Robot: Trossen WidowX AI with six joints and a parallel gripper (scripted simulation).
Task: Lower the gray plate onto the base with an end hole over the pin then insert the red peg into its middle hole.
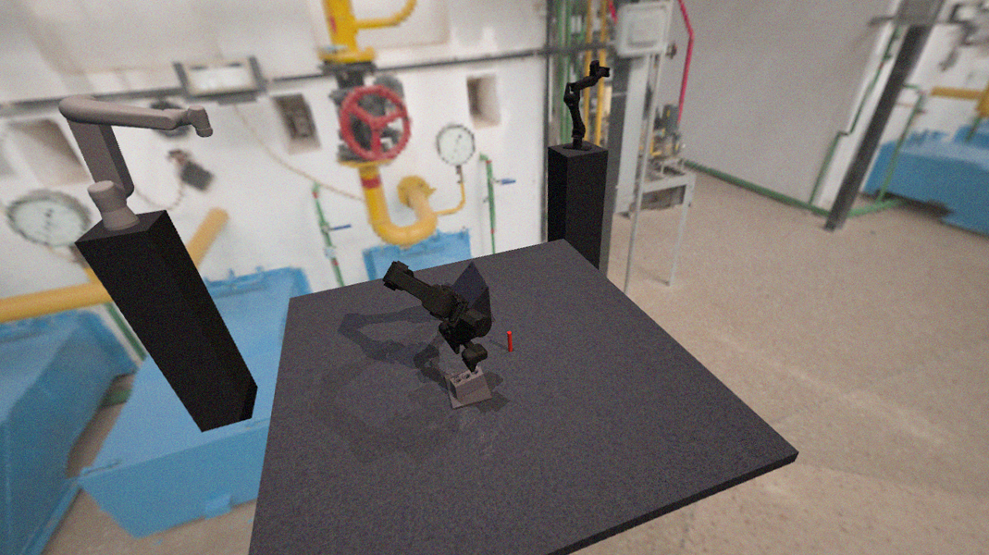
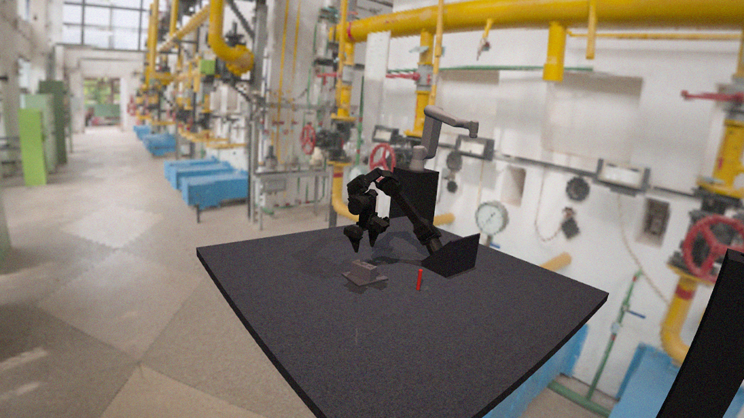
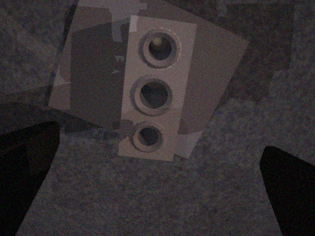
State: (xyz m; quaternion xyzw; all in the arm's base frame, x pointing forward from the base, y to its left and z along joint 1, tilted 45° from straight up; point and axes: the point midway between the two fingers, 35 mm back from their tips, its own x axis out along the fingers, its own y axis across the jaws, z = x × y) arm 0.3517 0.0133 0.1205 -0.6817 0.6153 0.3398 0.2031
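The gray plate [image 1: 472, 388] [image 2: 364, 270] [image 3: 180, 75] lies on the base [image 2: 382, 278] [image 3: 216, 65] and looks flat, with its lower end in the wrist view reaching slightly past the base's edge. The rounded tip of the pin [image 3: 157, 42] shows inside the plate's upper end hole. The middle and lower holes look empty. My gripper [image 1: 466, 358] [image 2: 363, 247] [image 3: 164, 144] is open and empty above the plate, with its fingers wide apart and clear of it. The red peg [image 1: 510, 342] [image 2: 419, 280] stands upright on the table, away from the base.
A dark angled panel [image 1: 472, 285] [image 2: 455, 257] stands on the table [image 1: 586, 453] [image 2: 398, 345] beside my arm's base, behind the red peg. Two other arms stand on black pedestals [image 1: 165, 313] [image 1: 576, 201] beyond the table.
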